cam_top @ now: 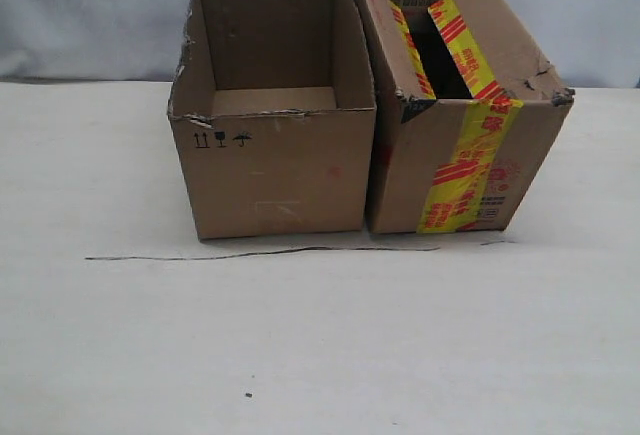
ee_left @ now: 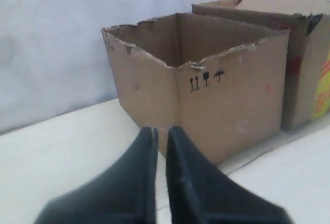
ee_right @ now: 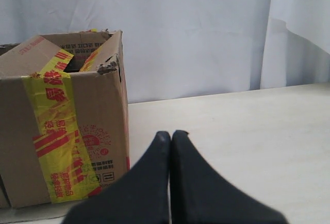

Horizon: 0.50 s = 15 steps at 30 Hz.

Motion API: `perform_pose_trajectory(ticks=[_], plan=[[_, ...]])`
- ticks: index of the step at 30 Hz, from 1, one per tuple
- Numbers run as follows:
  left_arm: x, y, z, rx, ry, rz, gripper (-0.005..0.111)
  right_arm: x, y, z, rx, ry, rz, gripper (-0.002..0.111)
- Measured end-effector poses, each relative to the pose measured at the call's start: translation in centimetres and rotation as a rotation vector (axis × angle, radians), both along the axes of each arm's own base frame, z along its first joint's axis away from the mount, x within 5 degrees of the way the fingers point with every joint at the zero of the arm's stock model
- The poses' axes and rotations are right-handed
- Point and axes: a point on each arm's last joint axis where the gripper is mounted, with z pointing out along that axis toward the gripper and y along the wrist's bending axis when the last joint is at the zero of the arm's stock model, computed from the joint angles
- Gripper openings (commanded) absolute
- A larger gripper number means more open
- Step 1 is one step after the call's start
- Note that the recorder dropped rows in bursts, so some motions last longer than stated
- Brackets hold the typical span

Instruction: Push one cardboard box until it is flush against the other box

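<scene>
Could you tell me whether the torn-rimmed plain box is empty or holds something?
Empty: the cardboard box is open-topped, and the exterior view shows only its bare floor where visible.

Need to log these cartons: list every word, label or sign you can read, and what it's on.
No words can be read.
Plain box: three black symbols, up arrows, glass, umbrella.
Taped box, yellow tape: red print, too blurred.
Taped box, side: red round stamp and small black marks, too small.
</scene>
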Motion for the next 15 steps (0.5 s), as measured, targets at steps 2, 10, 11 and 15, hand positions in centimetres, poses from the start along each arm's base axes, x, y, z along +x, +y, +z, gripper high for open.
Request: perform_pose_trajectory(ticks=[2,10,11,15], plan=[[-0.52,0.18,-0.56,0.027,0.049,-0.005,0.000,0.00,0.00,0.00,0.000,0.000,0.000,0.000],[-0.75,0.23,-0.88,0.041,0.079,-0.010,0.000,0.00,0.00,0.00,0.000,0.000,0.000,0.000],[-0.75,0.23,-0.88,0.041,0.079,-0.010,0.000,0.00,0.00,0.00,0.000,0.000,0.000,0.000],[-0.85,0.38,-1.26,0.058,0.074,-0.001,0.000,0.00,0.00,0.00,0.000,0.000,0.000,0.000]])
